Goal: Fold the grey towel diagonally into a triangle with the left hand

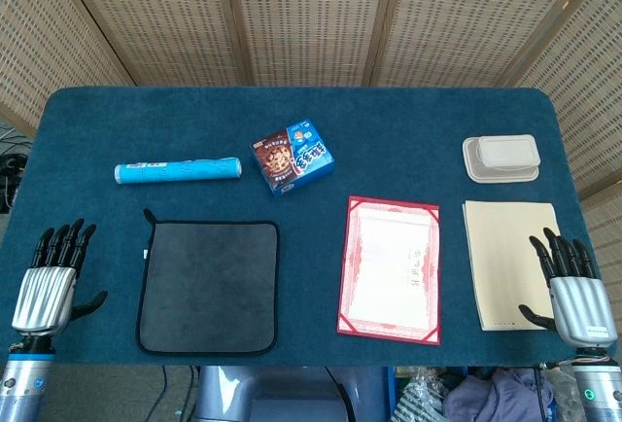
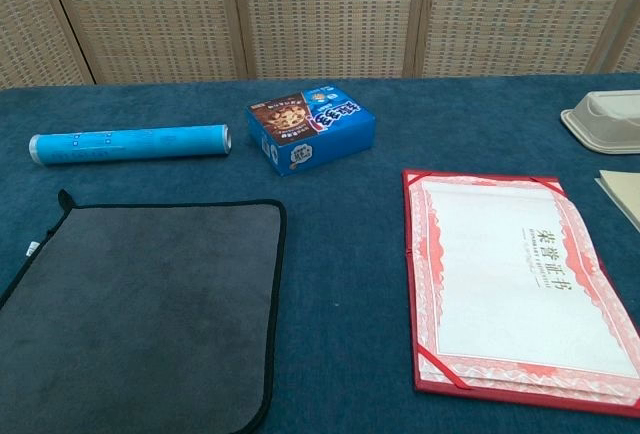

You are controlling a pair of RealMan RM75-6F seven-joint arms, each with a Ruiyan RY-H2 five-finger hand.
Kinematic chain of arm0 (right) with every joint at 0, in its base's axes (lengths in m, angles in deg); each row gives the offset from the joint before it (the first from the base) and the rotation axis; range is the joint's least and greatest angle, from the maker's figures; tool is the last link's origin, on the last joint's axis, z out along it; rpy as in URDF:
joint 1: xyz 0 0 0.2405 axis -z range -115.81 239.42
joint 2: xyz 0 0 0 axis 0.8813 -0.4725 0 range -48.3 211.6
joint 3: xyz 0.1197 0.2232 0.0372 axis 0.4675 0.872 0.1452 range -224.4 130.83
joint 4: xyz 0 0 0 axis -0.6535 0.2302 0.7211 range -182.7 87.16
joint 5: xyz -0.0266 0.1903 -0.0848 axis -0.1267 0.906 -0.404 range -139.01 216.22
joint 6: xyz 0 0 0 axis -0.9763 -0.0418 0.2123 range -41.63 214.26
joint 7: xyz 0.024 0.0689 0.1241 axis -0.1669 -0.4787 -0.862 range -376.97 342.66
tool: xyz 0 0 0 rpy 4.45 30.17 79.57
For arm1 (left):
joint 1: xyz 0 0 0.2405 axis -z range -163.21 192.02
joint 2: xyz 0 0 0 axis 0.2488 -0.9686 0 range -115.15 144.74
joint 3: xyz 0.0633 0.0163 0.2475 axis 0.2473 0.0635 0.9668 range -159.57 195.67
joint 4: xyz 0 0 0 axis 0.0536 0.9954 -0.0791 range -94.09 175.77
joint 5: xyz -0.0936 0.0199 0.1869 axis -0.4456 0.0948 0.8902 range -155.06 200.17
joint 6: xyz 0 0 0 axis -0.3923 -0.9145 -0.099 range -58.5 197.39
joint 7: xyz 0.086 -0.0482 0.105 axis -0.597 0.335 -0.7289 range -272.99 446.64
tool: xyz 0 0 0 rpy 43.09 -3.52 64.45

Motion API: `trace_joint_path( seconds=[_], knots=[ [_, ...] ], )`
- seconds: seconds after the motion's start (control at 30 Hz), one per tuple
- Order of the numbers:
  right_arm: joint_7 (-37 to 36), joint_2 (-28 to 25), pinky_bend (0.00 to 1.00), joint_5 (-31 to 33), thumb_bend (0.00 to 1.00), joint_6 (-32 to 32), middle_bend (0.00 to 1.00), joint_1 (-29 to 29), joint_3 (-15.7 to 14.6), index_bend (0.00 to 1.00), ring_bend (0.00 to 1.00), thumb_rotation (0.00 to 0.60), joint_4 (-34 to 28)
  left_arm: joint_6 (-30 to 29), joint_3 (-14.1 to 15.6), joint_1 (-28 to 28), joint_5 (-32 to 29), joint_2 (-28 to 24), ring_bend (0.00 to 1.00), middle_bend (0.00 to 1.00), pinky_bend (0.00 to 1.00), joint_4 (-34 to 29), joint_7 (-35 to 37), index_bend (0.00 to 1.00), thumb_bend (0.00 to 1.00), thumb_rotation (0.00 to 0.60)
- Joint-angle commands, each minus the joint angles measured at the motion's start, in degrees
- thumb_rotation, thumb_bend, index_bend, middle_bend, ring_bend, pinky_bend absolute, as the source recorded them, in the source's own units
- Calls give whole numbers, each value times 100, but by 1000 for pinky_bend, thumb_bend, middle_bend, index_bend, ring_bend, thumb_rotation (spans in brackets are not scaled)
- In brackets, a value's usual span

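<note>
L hand sits at the front-left corner of the table, fingers straight and spread a bit, thumb out to the side, holding nothing. It's just left of the grey towel, not touching it. R hand at the front-right corner, same pose, fingers apart, empty, its thumb side over the right edge of a cream folder. Neither hand shows in chest view.

Grey towel lies flat and unfolded near the front edge, left of centre, black trim all round, small loop at its back-left corner. Behind it, parallel to the back edge, a blue roll. Right of the roll, approx mid-table, a blue cookie box turned at an angle. Red-bordered certificate lies flat right of centre, w/ a clear gap to the towel. Cream folder just right of the certificate. Beige lidded tray sits behind the folder, toward the right edge
</note>
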Motion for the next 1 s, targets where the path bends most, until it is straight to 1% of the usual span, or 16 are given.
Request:
trace_joint_path(
  seconds=[0.03, 1.0],
  knots=[
    [0, 0, 0, -3, 0, 1, 0, -1, 0, 0, 0, 600, -1, 130, -2, -46, -19, -606, 0, 0, 0, 691, 1259, 0, 187, 600],
    [116, 18, 0, 57, 0, -90, 0, -24, -14, 0, 0, 600, -38, 160, 18, -1, 69, -565, 0, 0, 0, 720, 1266, 0, 187, 600]
  ],
)
